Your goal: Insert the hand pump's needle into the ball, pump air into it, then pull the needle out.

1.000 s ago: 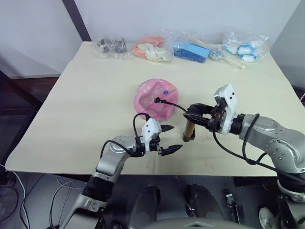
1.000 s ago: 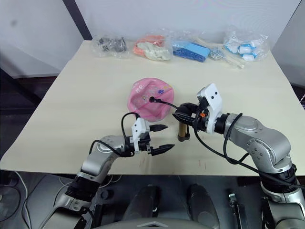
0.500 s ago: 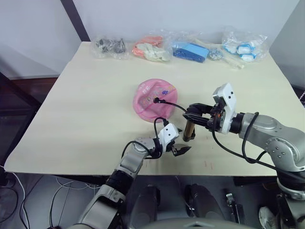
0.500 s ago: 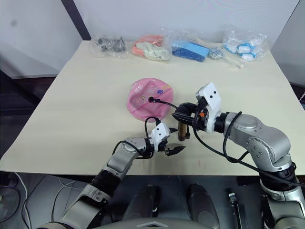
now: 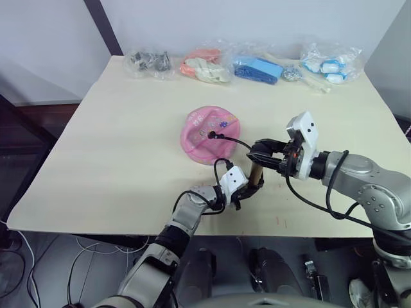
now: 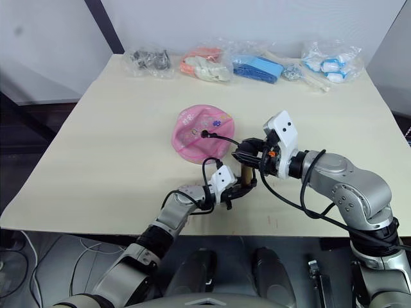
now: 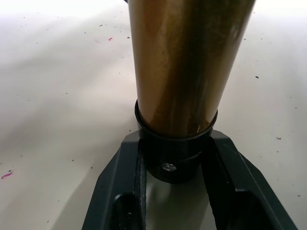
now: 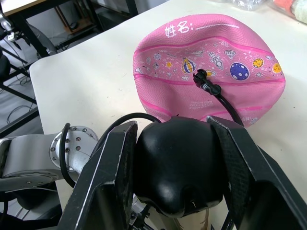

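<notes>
Where wrist-viewed, needle in ball

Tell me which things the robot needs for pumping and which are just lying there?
Needed: the hand pump, held at the base by the left hand and at the handle by the right hand; the pink ball; the needle in it.

Just lying there: four clear bags along the table's far edge.

The only writing to be read is on the pink ball, where white Chinese characters "姓名:" stand near its upper rim, followed by a white dashed line for filling in a name.
</notes>
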### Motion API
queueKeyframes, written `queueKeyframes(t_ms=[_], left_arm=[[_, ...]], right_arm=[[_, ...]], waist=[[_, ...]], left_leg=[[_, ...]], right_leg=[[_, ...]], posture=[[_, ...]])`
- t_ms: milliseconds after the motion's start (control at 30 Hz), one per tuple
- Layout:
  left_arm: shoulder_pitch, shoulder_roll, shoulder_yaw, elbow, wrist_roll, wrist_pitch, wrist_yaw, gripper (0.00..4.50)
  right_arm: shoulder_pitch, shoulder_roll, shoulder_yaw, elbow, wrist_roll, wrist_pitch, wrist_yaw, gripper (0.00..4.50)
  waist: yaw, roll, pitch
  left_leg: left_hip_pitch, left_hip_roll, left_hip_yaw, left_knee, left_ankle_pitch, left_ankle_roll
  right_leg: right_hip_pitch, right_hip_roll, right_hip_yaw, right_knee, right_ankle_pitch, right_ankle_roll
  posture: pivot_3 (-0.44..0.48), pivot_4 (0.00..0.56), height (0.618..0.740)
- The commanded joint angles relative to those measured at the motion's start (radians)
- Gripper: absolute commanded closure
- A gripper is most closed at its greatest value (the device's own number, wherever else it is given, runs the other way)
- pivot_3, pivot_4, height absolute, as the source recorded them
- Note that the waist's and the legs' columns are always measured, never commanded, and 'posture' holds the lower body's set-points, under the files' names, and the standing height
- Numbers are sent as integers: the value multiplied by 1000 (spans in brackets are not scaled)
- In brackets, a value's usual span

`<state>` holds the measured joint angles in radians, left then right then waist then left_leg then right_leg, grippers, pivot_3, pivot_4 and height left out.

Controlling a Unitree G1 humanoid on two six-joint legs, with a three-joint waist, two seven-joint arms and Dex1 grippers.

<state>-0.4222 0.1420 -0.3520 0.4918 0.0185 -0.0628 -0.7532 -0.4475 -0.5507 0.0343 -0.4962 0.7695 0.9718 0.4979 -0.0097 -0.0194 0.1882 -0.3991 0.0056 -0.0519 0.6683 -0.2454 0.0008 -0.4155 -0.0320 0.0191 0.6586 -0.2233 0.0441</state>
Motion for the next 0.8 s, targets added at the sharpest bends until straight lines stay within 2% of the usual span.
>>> queueKeyframes(t_ms=[33, 267, 467, 800], left_arm=[[-14, -26, -9, 35, 13, -29, 2, 3399], [-50, -49, -31, 115, 51, -79, 0, 3399], [-60, -56, -32, 166, 76, -76, 7, 3399], [-45, -31, -33, 167, 91, -46, 1, 3399]], right_arm=[[-11, -18, -23, -20, 7, 9, 10, 2710], [-25, -66, -63, -30, 27, 26, 30, 2710], [4, -82, -42, -18, 0, 10, 50, 2710], [-87, -135, -134, -20, 72, 47, 81, 2710]], waist=[[2, 0, 0], [10, 0, 0], [10, 0, 0], [11, 0, 0]], left_leg=[[0, 0, 0, 0, 0, 0], [0, -1, 0, 1, 0, 0], [0, -1, -1, 0, 0, 0], [0, -1, -1, 1, 0, 0]], right_leg=[[0, 0, 0, 0, 0, 0], [0, -1, 0, 0, 0, 0], [0, -1, -1, 0, 0, 0], [1, -1, -1, 0, 0, 0]], posture=[[0, 150, 740], [0, 150, 740], [0, 150, 740], [0, 150, 740]])
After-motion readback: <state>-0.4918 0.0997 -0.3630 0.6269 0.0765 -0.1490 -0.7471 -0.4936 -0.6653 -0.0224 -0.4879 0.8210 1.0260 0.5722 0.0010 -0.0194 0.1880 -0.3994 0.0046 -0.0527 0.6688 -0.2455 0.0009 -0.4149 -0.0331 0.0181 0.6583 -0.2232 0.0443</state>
